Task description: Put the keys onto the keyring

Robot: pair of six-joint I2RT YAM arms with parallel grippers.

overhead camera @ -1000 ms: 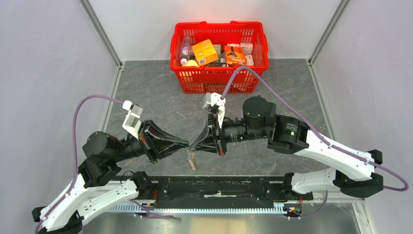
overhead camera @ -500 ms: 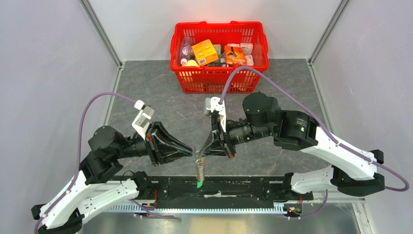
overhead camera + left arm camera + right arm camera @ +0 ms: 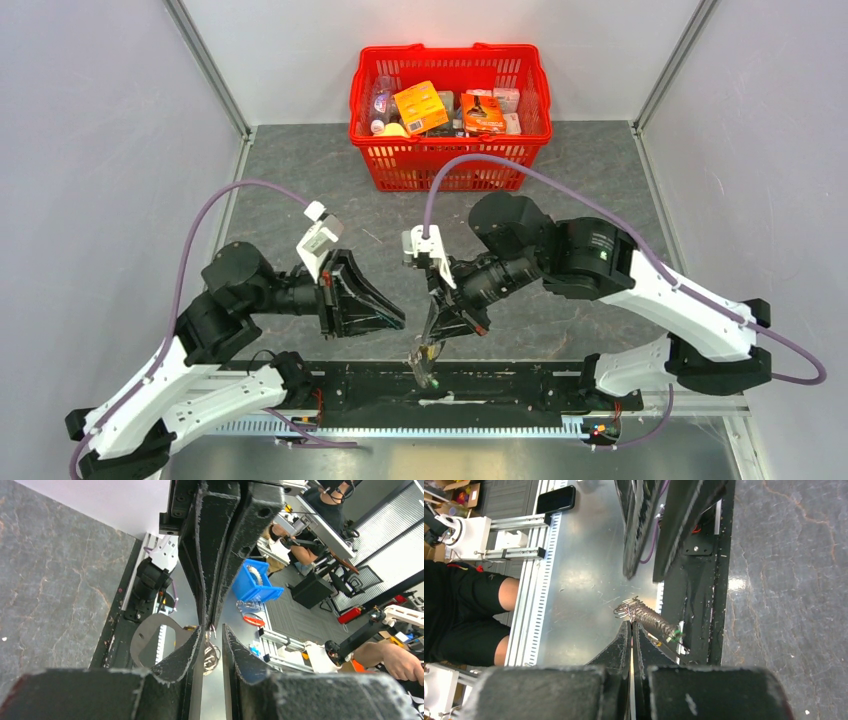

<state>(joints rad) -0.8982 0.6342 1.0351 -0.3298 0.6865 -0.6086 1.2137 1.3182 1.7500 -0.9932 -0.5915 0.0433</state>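
My right gripper [image 3: 430, 343] is shut on the keyring [image 3: 424, 362], pinching the wire at its tips [image 3: 631, 623]. The keyring hangs below them over the black rail at the table's near edge. Its coiled stretch [image 3: 651, 621] points away from the tips, and the green key [image 3: 678, 632] sits at its far end [image 3: 434, 382]. The yellow key is not clear in any view. My left gripper [image 3: 399, 322] is just left of the right tips, slightly open and empty. In the left wrist view its tips [image 3: 212, 628] face the right fingers, with the keyring [image 3: 212, 656] beyond the gap.
A red basket [image 3: 450, 165] full of boxes stands at the back centre. A black rail [image 3: 520, 385] runs along the near edge, with a metal bench surface below it. Grey walls close in the left and right sides.
Both grippers met tip to tip on the keyring earlier. The right gripper has since carried it down toward the near rail. The left gripper has come off it and now sits beside it.
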